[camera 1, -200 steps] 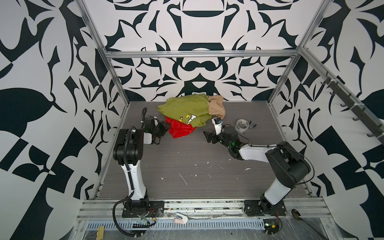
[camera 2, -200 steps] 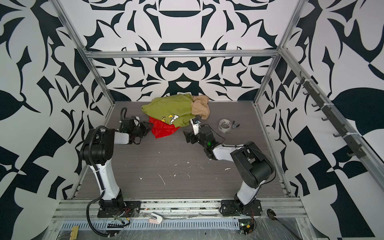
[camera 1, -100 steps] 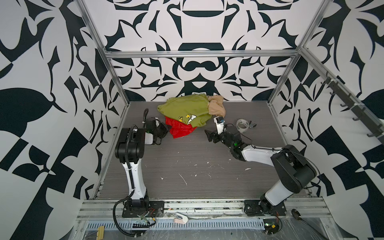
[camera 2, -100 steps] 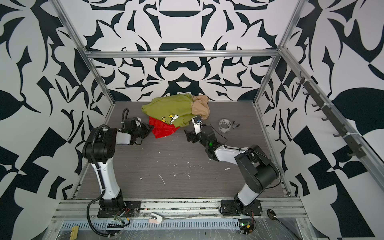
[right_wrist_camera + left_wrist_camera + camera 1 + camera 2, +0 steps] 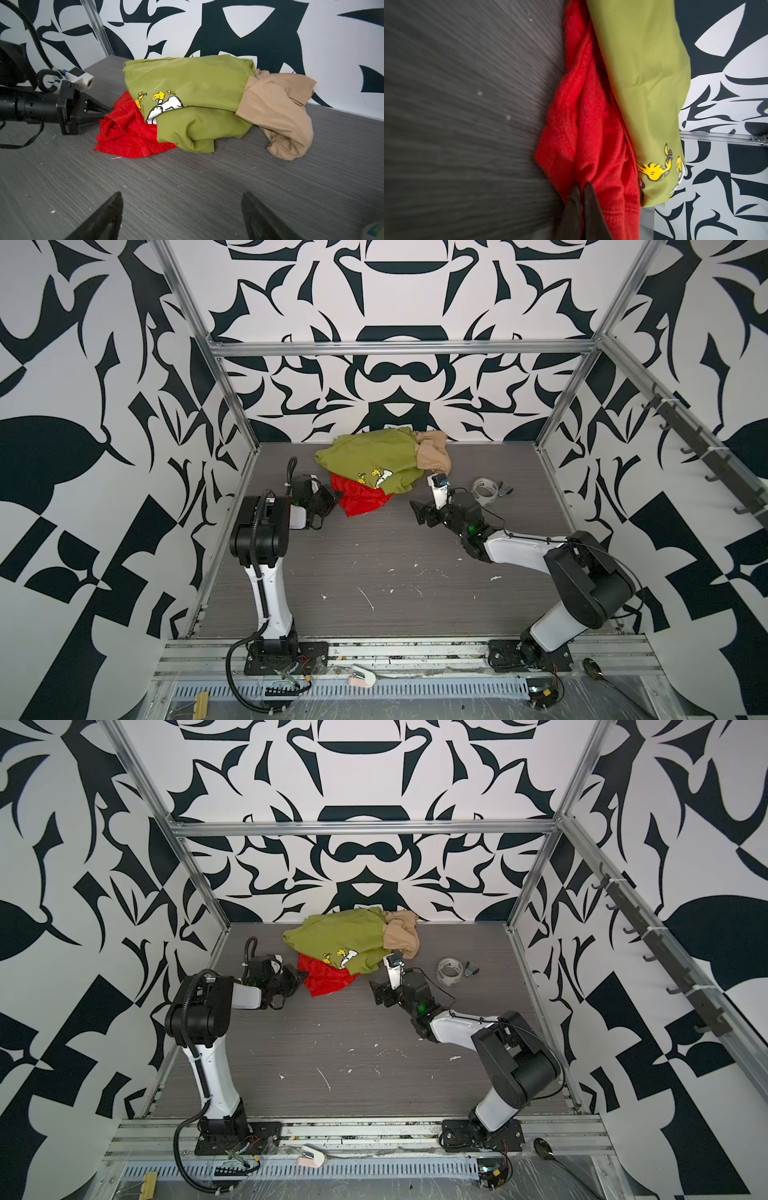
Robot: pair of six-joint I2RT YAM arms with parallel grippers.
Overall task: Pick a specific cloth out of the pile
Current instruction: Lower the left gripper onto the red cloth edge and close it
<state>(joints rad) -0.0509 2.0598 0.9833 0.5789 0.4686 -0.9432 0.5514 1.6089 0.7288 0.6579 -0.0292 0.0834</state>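
Observation:
The pile lies at the back of the table: an olive-green shirt point(image 5: 374, 456) point(image 5: 340, 936) point(image 5: 187, 87) with a cartoon print, a beige cloth point(image 5: 434, 454) point(image 5: 280, 108) at its right, and the red cloth point(image 5: 361, 502) point(image 5: 328, 979) point(image 5: 124, 131) sticking out from under the shirt. My left gripper point(image 5: 334, 497) point(image 5: 582, 185) is shut on the red cloth's point(image 5: 591, 124) left edge, low at the table; from the right wrist I see the left gripper point(image 5: 108, 111) pinching that fold. My right gripper point(image 5: 419, 512) point(image 5: 181, 197) stands open and empty over bare table, right of the pile.
A roll of clear tape point(image 5: 485, 490) point(image 5: 449, 970) and a small dark clip point(image 5: 505, 489) lie right of the right gripper. The patterned back wall stands directly behind the pile. The side wall frame point(image 5: 232, 506) runs close beside the left arm.
My left gripper has shut on the red cloth's edge. The right arm has risen slightly, its gripper still open.

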